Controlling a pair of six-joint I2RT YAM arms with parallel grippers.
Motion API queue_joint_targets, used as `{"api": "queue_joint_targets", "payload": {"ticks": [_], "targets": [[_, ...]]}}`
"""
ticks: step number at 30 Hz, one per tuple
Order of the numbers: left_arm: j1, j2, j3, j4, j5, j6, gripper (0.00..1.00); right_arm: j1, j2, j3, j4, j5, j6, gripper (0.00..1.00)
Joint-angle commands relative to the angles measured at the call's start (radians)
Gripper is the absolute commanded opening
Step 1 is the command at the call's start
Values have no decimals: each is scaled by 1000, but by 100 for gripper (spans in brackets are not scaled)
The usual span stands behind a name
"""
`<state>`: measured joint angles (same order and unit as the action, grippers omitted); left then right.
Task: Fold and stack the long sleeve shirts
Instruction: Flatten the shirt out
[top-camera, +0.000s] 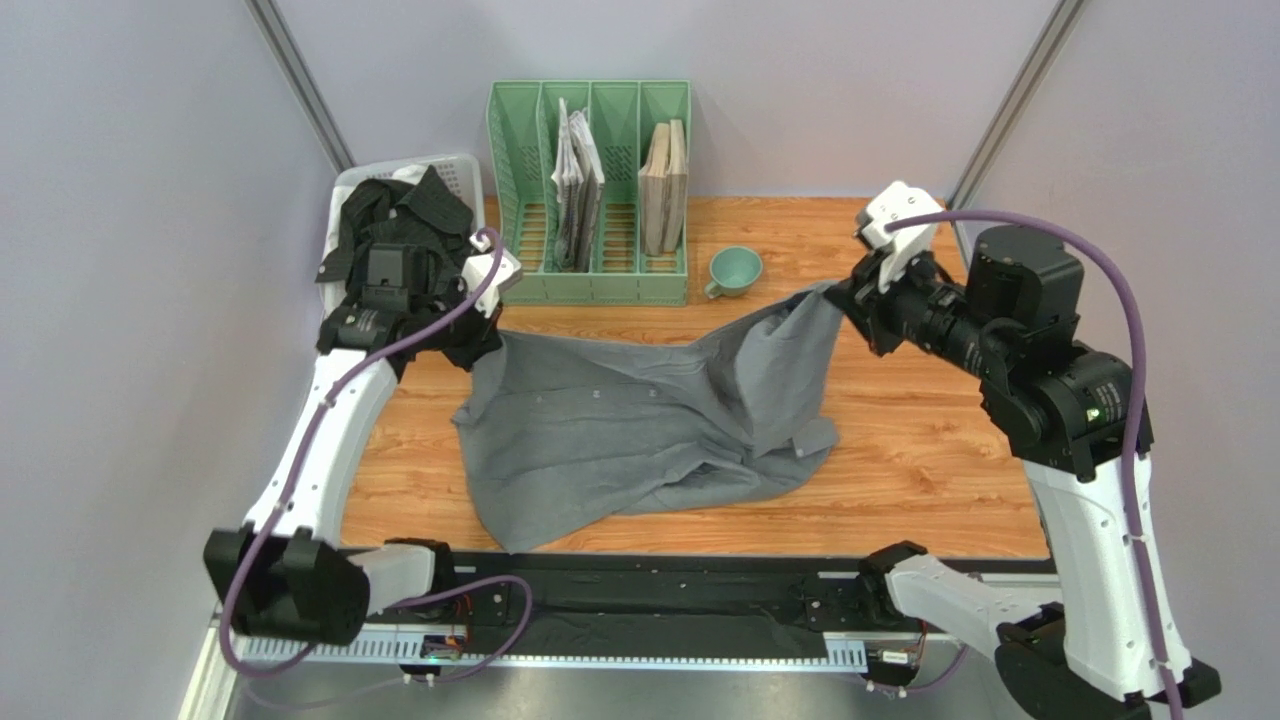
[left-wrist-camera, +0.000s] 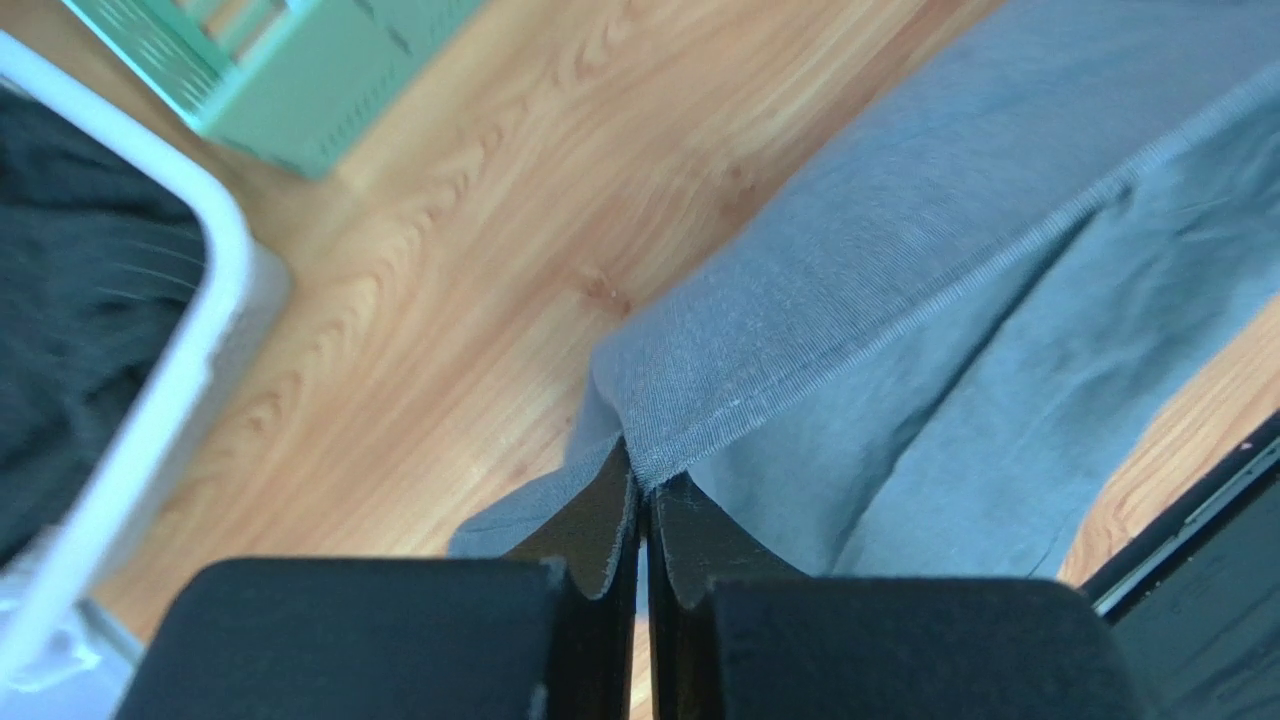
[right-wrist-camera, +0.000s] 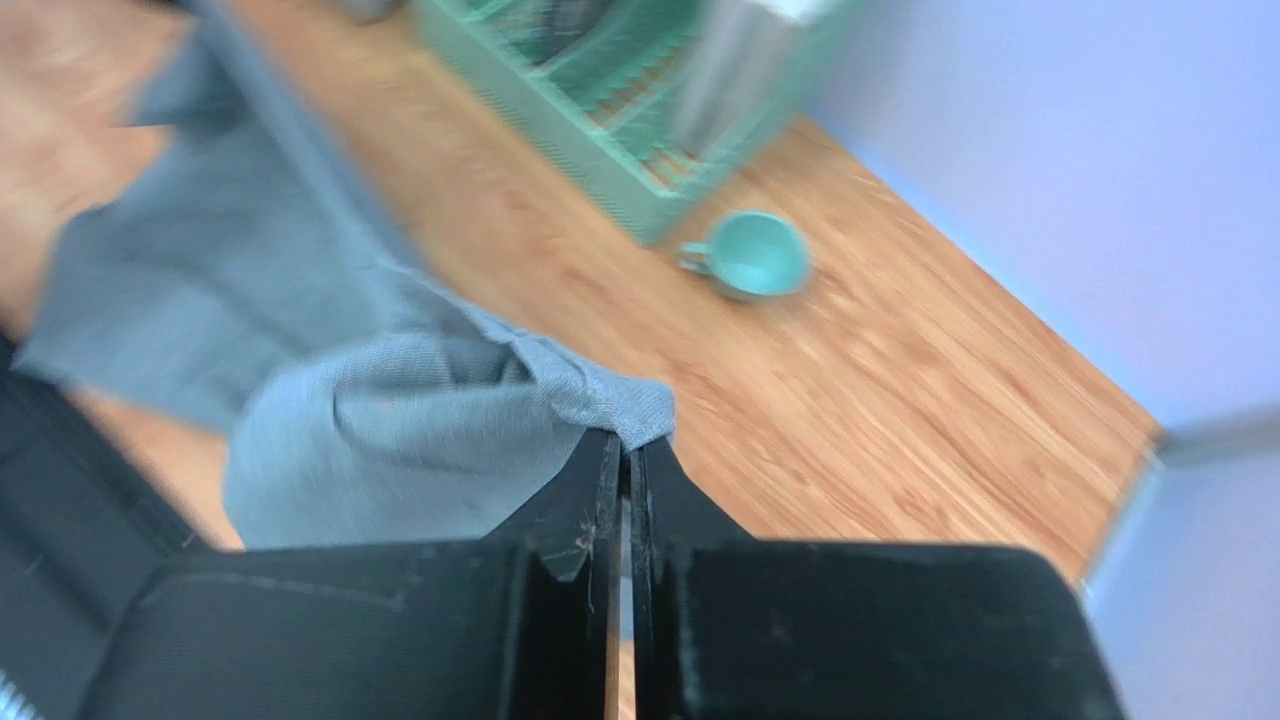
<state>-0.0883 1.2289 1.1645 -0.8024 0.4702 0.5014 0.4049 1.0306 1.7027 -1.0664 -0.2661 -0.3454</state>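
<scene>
The mid-grey long sleeve shirt (top-camera: 646, 420) lies spread and rumpled on the wooden table (top-camera: 932, 450). My left gripper (top-camera: 484, 333) is shut on its far left edge; the ribbed hem (left-wrist-camera: 842, 315) is pinched between the fingertips (left-wrist-camera: 643, 483). My right gripper (top-camera: 845, 296) is shut on the shirt's right corner (right-wrist-camera: 601, 393) and holds it lifted above the table. The black striped shirt (top-camera: 394, 210) lies crumpled in the white basket (top-camera: 458, 162) at the back left, and shows in the left wrist view (left-wrist-camera: 75, 315).
A green slotted file rack (top-camera: 589, 195) with books stands at the back centre. A teal cup (top-camera: 733, 270) sits to its right, close to the lifted shirt corner; it also shows in the right wrist view (right-wrist-camera: 754, 252). A black strip (top-camera: 661, 585) runs along the near edge.
</scene>
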Motion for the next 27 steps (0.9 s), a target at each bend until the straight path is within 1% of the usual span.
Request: {"api": "queue_joint_targets", "payload": {"ticks": [1, 2, 3, 4, 5, 6, 7, 8, 9, 10, 11, 12, 13, 14, 15, 16, 17, 18, 19, 20, 21, 22, 23, 24, 25, 26, 27], "targets": [[5, -141, 56, -14, 97, 28, 0, -119, -30, 57, 190, 171, 89, 0], [4, -150, 81, 15, 87, 0, 0, -129, -26, 43, 222, 251, 88, 0], [-4, -144, 99, 31, 70, -15, 0, -141, -8, 32, 312, 264, 83, 0], [-10, -131, 127, 46, 53, -30, 0, -176, 6, 25, 368, 312, 86, 0], [-13, -105, 200, 69, 33, -49, 0, -195, 26, 32, 425, 330, 91, 0], [-16, -44, 248, 75, 31, -79, 0, -210, 93, 53, 524, 341, 101, 0], [-16, -10, 301, 83, 30, -102, 0, -240, 135, 104, 554, 353, 117, 0], [-16, 26, 424, 81, 31, -121, 0, -259, 191, 170, 563, 349, 161, 0], [-18, 87, 492, 75, 34, -162, 0, -279, 239, 345, 551, 343, 186, 0], [-18, 113, 559, 69, 33, -181, 0, -323, 326, 436, 536, 337, 210, 0], [-18, 132, 695, 42, 45, -190, 0, -345, 357, 525, 511, 303, 247, 0], [-18, 154, 757, 28, 60, -196, 0, -362, 379, 699, 466, 291, 247, 0], [-18, 156, 852, 13, 80, -195, 0, -383, 381, 753, 453, 286, 247, 0], [-19, 135, 879, -1, 108, -202, 0, -390, 359, 784, 445, 281, 234, 0], [-18, 112, 892, -3, 125, -207, 0, -391, 315, 764, 453, 281, 218, 0], [-19, 83, 876, -3, 152, -204, 0, -391, 263, 714, 463, 245, 207, 0], [-18, 10, 847, -3, 218, -196, 0, -391, 127, 651, 485, 223, 195, 0], [-19, -35, 806, -1, 246, -190, 0, -391, 56, 581, 543, 220, 153, 0], [-22, -83, 691, -3, 274, -166, 0, -391, -7, 431, 569, 220, 129, 0], [-31, -176, 626, -12, 324, -141, 0, -390, -106, 384, 574, 222, 99, 0], [-40, -224, 560, -32, 340, -103, 0, -390, -140, 342, 554, 226, 54, 0], [-48, -268, 432, -47, 350, -74, 0, -391, -168, 301, 525, 237, 36, 0], [-59, -342, 373, -105, 385, 2, 0, -390, -200, 282, 481, 248, 22, 0], [-68, -367, 322, -154, 399, 53, 0, -390, -213, 263, 370, 234, -12, 0], [-82, -388, 229, -199, 398, 98, 0, -390, -227, 232, 318, 205, -26, 0], [-99, -423, 180, -263, 387, 174, 0, -390, -266, 125, 225, 94, -46, 0], [-103, -437, 132, -291, 383, 215, 0, -390, -282, 76, 168, 9, -87, 0]]}}
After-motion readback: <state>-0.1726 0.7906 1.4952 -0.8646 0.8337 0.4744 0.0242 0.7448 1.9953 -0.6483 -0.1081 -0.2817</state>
